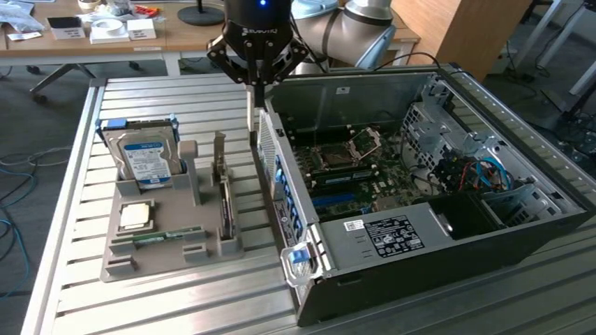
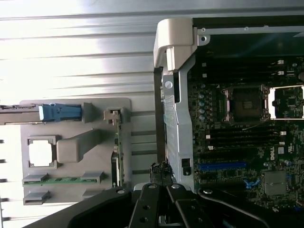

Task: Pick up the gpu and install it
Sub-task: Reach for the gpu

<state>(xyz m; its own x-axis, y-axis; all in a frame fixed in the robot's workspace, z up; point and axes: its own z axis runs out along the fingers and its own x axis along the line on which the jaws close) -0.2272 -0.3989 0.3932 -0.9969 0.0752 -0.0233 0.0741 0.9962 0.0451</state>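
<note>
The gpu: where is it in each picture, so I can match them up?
Exterior view: the gpu stands on edge in the grey tray, nearest the computer case.
Wrist view: the gpu, edge-on, at the tray's case-side edge.
Shared landmark: the tray's square silver chip.

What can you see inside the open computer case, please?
Inside the computer case are the motherboard with its processor socket, a labelled power supply and blue cables. Whatever lies beneath the power supply is covered.
</note>
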